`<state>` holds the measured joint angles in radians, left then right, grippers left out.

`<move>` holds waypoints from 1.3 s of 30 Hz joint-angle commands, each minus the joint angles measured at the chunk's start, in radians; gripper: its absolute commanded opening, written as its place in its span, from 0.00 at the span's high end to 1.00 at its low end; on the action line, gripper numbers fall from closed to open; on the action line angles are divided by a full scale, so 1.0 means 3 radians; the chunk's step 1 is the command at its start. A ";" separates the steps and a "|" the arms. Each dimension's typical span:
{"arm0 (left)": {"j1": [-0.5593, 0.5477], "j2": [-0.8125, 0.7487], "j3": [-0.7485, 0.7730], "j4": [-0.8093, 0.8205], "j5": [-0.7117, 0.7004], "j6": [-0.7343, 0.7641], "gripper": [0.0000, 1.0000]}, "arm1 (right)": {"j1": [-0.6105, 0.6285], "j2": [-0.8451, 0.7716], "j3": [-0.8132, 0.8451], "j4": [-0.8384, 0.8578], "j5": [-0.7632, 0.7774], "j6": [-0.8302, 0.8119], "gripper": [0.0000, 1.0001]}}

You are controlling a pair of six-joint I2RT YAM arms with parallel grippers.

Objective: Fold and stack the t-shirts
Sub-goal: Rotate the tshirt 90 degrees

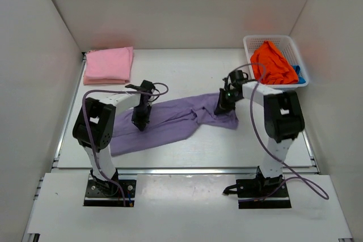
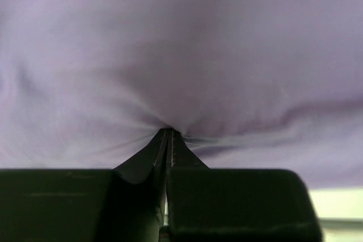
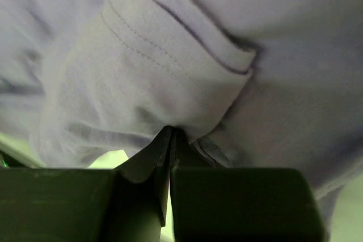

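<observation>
The purple t-shirt [image 1: 170,120] lies stretched in a long, crumpled band across the middle of the tabletop [image 1: 187,75]. It runs from near the near-left corner toward the right edge. Both arms reach down onto it.

The left hand [image 1: 139,124] comes down on the left half of the band. In the left wrist view its two fingers are closed together with a pinch of smooth purple cloth caught between the tips, and fine creases fan out from the grip.

The right hand [image 1: 220,109] sits at the far side of the band's right end. In the right wrist view its fingers are likewise pressed shut on the fabric, gripping just below a stitched hem that folds over above the tips. A sliver of pale surface shows under the cloth at the lower left of that view.

The pink t-shirt [image 1: 108,65] lies folded into a flat rectangle at the far-left corner of the tabletop, well apart from the purple one.

At the far-right corner stands a white lattice basket [image 1: 266,38]. The orange t-shirt [image 1: 273,63] is heaped in it and rises above the rim. A small patch of the blue t-shirt [image 1: 299,73] peeks out beside the orange one on the basket's right side. The near edge of the basket is close to the right arm's forearm.
</observation>
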<state>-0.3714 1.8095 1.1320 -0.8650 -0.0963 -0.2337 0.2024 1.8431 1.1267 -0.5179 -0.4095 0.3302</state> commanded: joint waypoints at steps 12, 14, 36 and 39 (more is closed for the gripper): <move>-0.0578 0.0233 0.0797 -0.0461 0.1532 0.0304 0.88 | 0.0159 0.1552 0.3192 -0.1055 0.0546 -0.0558 0.81; -0.0460 0.0110 0.1007 -0.0476 0.1670 0.0237 0.86 | 0.0149 0.1216 0.3178 -0.1117 0.0608 -0.0620 0.75; -0.0148 0.2016 0.3507 0.0889 0.2352 -0.0888 0.98 | 0.2071 -0.1517 -0.1879 0.3326 -0.0322 0.0991 1.00; -0.0138 0.2205 0.3645 0.1043 0.2270 -0.0970 0.99 | 0.2331 -0.1108 -0.1767 0.3597 -0.0414 0.1031 1.00</move>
<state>-0.4099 2.5134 2.1326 -0.6510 0.5663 -0.4706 0.8494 1.4498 0.5503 0.2852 -0.4965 0.5884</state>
